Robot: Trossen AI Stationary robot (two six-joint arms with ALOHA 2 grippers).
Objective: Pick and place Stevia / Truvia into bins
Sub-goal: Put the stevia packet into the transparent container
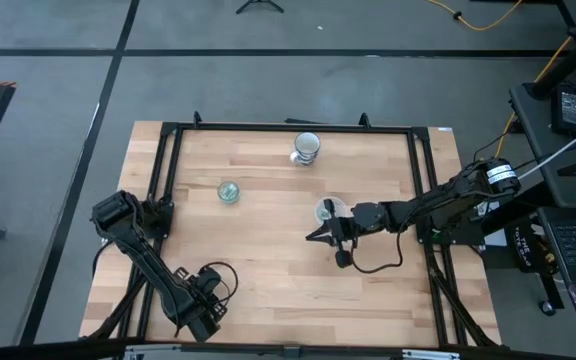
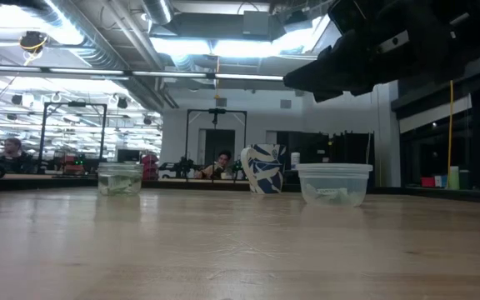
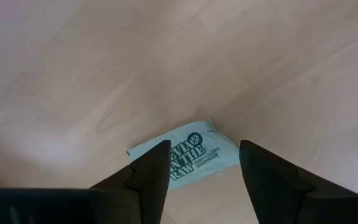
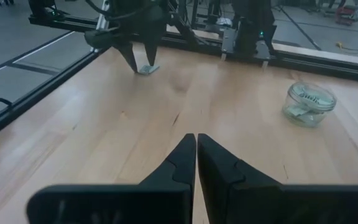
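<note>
High view: we locate the left gripper (image 1: pixel 211 296) at the near left corner of the table (image 1: pixel 268 260), lowered close to the wood. Left wrist view: we see its two dark fingers (image 3: pixel 151 177) spread apart, with one Stevia packet (image 3: pixel 188 155) lying flat on the table between them. The fingers are on either side of the packet; we cannot tell whether they touch it. The right wrist view shows the same packet (image 4: pixel 148 68) under the left gripper (image 4: pixel 138 62) at the table edge.

We locate the right gripper (image 1: pixel 320 236) over the middle of the table, right of centre, just near of the wider clear cup (image 1: pixel 328 210). In the right wrist view its fingers (image 4: pixel 182 165) are pressed together with nothing between them, above bare wood.

In the low view the wider clear cup (image 2: pixel 333 183) holds packets at its bottom. The smaller clear cup (image 1: pixel 229 192) stands left of centre, well apart from both grippers, and also holds packets (image 4: pixel 303 102). A patterned opaque cup (image 1: pixel 306 147) stands near the far edge.
</note>
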